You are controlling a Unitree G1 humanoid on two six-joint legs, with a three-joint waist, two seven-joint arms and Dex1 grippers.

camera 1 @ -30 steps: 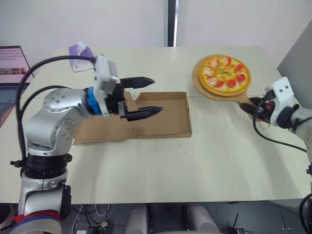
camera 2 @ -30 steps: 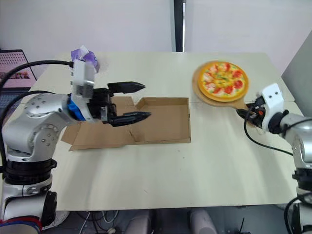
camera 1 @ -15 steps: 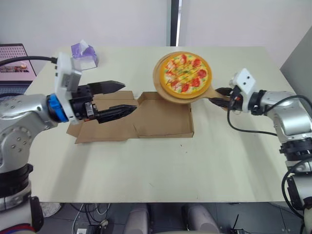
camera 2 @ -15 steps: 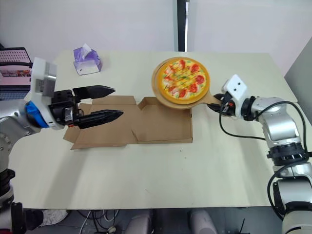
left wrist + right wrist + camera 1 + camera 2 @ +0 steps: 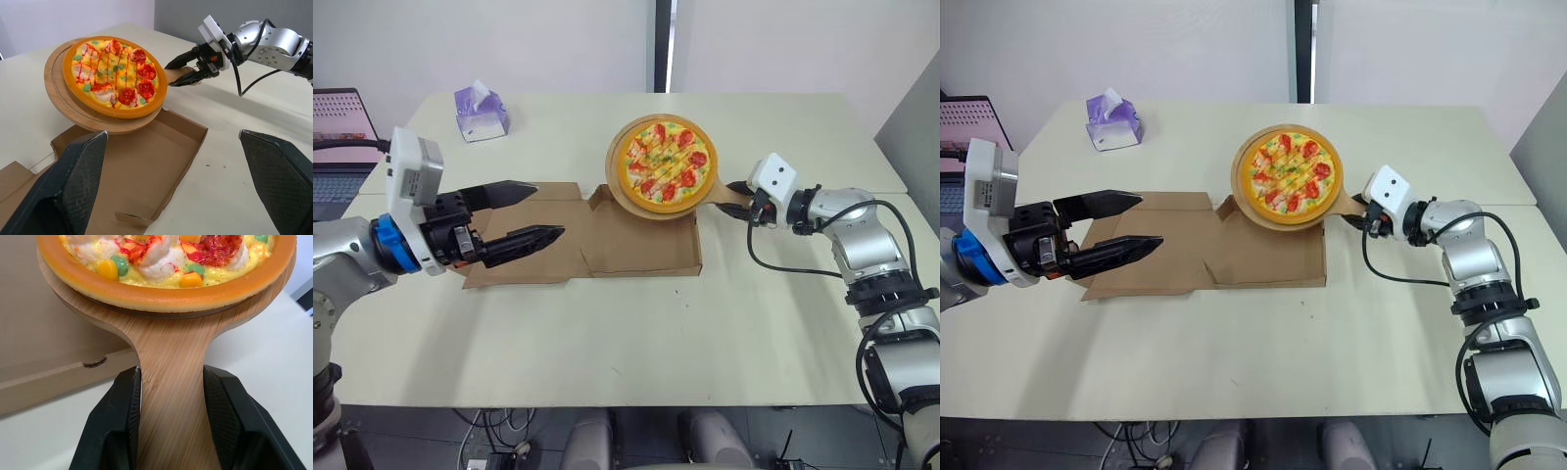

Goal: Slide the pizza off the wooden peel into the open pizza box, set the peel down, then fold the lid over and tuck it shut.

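Note:
The pizza (image 5: 662,174) lies on the round wooden peel (image 5: 98,120), held tilted in the air over the far right corner of the open cardboard box (image 5: 626,245). My right gripper (image 5: 741,191) is shut on the peel's handle (image 5: 171,382), one black finger (image 5: 120,421) on each side of it. The box's lid (image 5: 548,266) lies flat on the table to the left of the base. My left gripper (image 5: 549,208) hovers open over the lid with nothing between its fingers, pointing toward the pizza.
A purple tissue box (image 5: 480,108) stands at the table's far left. A laptop (image 5: 337,127) sits beyond the left edge. A seam (image 5: 862,193) between table tops runs to the right of my right arm.
My right arm has carried the peel and pizza leftward, from the table's far right to above the box. The left gripper has drawn back left, off the box base.

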